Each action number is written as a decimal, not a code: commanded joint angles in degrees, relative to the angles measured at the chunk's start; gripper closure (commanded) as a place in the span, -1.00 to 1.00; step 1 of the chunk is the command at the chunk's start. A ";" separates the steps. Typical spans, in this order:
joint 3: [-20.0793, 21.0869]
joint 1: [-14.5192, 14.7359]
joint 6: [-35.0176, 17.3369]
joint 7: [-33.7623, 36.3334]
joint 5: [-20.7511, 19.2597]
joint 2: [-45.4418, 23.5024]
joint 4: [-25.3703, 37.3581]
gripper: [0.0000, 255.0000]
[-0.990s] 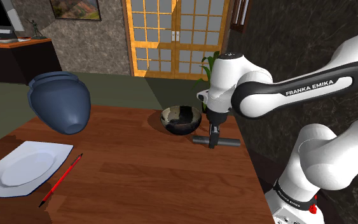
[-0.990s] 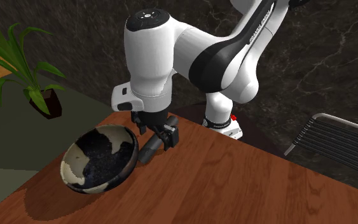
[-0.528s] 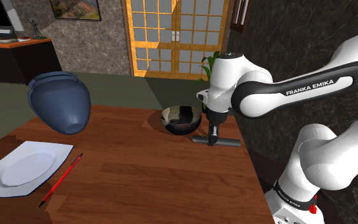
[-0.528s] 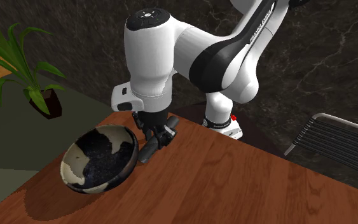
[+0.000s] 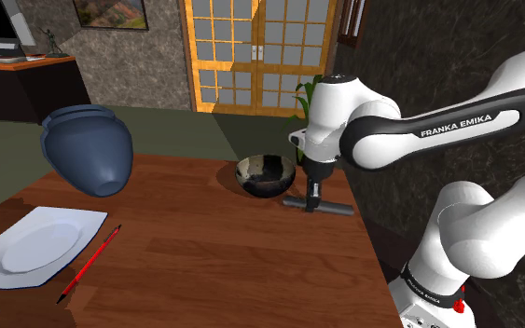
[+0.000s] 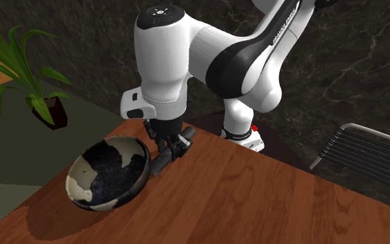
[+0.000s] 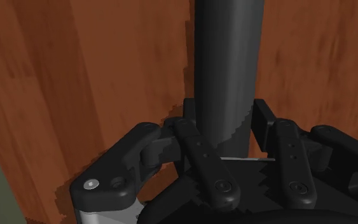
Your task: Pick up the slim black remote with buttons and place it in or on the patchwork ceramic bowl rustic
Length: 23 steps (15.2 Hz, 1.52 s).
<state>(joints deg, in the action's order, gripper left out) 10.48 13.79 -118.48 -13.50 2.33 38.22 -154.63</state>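
1. The hand (image 5: 313,198) is gripping the remote (image 5: 318,206). In the wrist view its two black fingers (image 7: 199,156) are pressing against the remote's long sides, with no gap showing between them and the dark body.
2. The remote is lying level and crosswise under the hand, at or barely above the worktop (image 5: 204,270). Whether it is touching the wood cannot be told from these views.
3. The bowl (image 5: 266,184), mottled dark and cream, is standing upright just beside the remote, toward the shoulder view's left. In the second exterior view one end of the remote is sitting close to the bowl's rim.
4. Judging by this, the task is passing from the grasp into the lift. The remote is secured, but nothing is in the bowl yet.
5. The next move is calling for a straight rise, high enough for the remote's near end to clear the rim. A short carry sideways over the bowl's hollow should follow, then a gentle lowering before the fingers part.
6. The remote is longer than the grip is wide, so a sideways move begun too early is likely to knock the bowl.
7. The blue vase (image 5: 88,149), white plate (image 5: 36,244) and red pencil (image 5: 89,266) are lying well apart from this path.
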 commanded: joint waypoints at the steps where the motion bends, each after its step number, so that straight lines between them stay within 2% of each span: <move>1: -0.16 -0.02 1.68 -0.11 -0.07 0.54 1.07 1.00; 23: -1.57 -0.51 19.28 -1.10 -0.91 2.33 16.92 1.00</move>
<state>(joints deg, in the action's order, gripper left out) 9.07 13.37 -100.08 -14.42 1.54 40.60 -138.64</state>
